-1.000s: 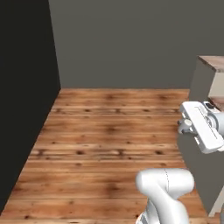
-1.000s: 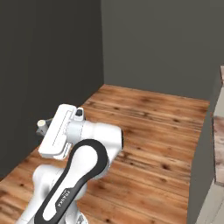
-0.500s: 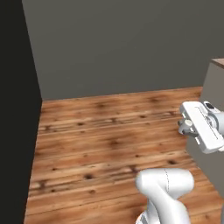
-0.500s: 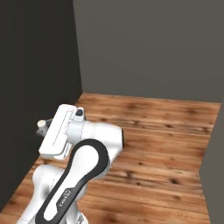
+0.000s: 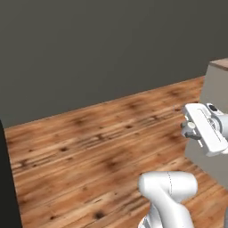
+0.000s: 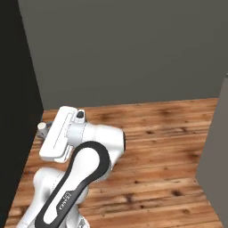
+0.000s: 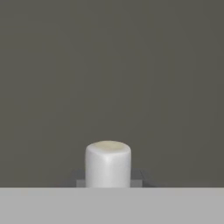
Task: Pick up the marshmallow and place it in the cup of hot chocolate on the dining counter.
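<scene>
1. Hand view: the marshmallow (image 7: pixel 108 164), a white stubby cylinder with a faintly cream top, stands upright at the lower middle of the frame, pinched between the two dark fingertips (image 7: pixel 137 175) that peek out on either side of it.
2. The gripper (image 7: pixel 108 179) is closed narrowly on the marshmallow, which is carried in the air in front of a plain grey wall (image 7: pixel 109 78).
3. Left base view: the white arm (image 5: pixel 171 196) rises at the lower right, with its flat white hand section (image 5: pixel 205 129) held high near the right edge.
4. Beside that hand section stands a beige counter front (image 5: pixel 213 89) with a brown top edge at the right border.
5. Right base view: the wooden plank floor (image 6: pixel 164 133) runs to the grey wall, and a dark panel (image 6: pixel 15 111) closes the left side.
</scene>
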### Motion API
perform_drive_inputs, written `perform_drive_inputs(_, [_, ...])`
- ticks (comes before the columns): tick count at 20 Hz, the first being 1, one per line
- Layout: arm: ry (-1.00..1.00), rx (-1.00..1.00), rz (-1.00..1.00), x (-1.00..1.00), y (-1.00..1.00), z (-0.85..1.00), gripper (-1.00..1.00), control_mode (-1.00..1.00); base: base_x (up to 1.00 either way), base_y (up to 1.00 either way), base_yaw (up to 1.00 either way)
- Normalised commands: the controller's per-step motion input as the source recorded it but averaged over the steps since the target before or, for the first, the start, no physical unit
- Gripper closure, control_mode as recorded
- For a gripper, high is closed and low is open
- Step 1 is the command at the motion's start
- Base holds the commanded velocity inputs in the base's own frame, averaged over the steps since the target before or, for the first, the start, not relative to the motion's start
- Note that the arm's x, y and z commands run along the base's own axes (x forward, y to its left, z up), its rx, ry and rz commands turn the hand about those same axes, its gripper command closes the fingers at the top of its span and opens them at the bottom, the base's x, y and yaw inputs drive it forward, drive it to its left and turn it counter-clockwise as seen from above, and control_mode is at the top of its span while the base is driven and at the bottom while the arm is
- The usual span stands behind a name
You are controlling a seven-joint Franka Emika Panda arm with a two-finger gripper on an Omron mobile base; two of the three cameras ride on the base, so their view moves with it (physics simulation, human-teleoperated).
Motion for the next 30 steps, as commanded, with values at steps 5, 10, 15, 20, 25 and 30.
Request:
perform_drive_inputs(5, [0.00, 0.00, 0.00, 0.00, 0.00, 0.00, 1.00, 1.00, 1.00, 0.88, -0.58])
perform_drive_inputs(10, [0.00, 0.00, 0.00, 0.00, 0.00, 0.00, 1.00, 1.00, 1.00, 0.99, -0.57])
perform_drive_inputs(15, [0.00, 0.00, 0.00, 0.00, 0.00, 0.00, 1.00, 1.00, 1.00, 1.00, -0.50])
perform_drive_inputs(20, [0.00, 0.00, 0.00, 0.00, 0.00, 0.00, 1.00, 1.00, 1.00, 1.00, -0.51])
perform_drive_inputs(25, [0.00, 0.00, 0.00, 0.00, 0.00, 0.00, 1.00, 1.00, 1.00, 1.00, -0.53])
perform_drive_inputs(30, [0.00, 0.00, 0.00, 0.00, 0.00, 0.00, 1.00, 1.00, 1.00, 1.00, -0.49])
